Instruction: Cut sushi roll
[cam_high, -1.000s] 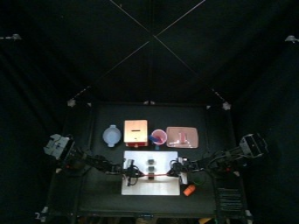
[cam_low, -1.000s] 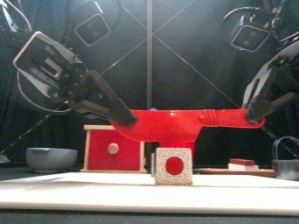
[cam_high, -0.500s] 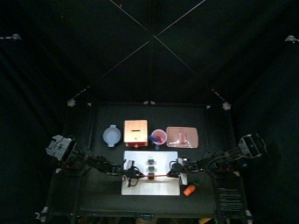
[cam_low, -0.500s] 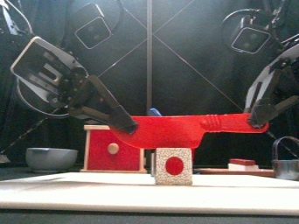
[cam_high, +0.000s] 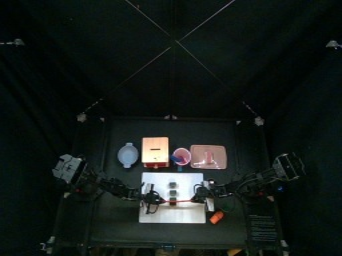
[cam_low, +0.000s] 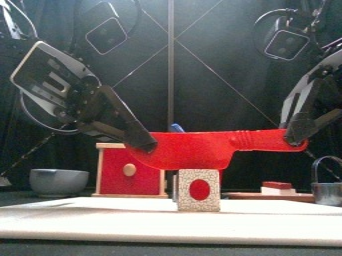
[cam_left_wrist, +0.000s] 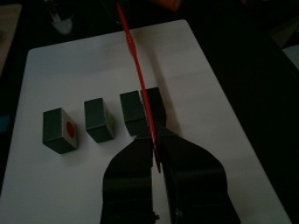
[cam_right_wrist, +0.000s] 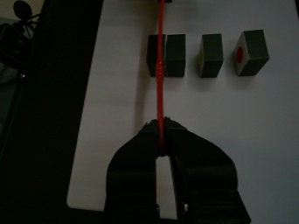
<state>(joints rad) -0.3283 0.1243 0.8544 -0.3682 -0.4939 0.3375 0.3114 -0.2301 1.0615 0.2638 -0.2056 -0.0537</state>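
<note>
The sushi roll lies on the white board (cam_left_wrist: 216, 79) as several short dark pieces with white and red cut faces: (cam_left_wrist: 56, 131), (cam_left_wrist: 100, 122), (cam_left_wrist: 132, 112). A red knife (cam_low: 214, 145) spans the board, and both grippers hold it. My left gripper (cam_left_wrist: 153, 142) is partly open around one end and my right gripper (cam_right_wrist: 159, 129) is shut on the other. The blade (cam_right_wrist: 158, 61) runs between a thin slice (cam_right_wrist: 151, 54) and the piece beside it (cam_right_wrist: 177, 54). In the front view the knife hangs just above the nearest piece (cam_low: 199, 189).
Behind the board stand a grey bowl (cam_high: 127, 153), a red box (cam_high: 156, 151) and a pink tray (cam_high: 209, 155). A small orange object (cam_high: 214, 214) lies at the board's right front. A metal cup (cam_low: 327, 180) stands at the right.
The left gripper has barely moved, and the knife sits at the same tilt. The pieces on the board have not moved.
</note>
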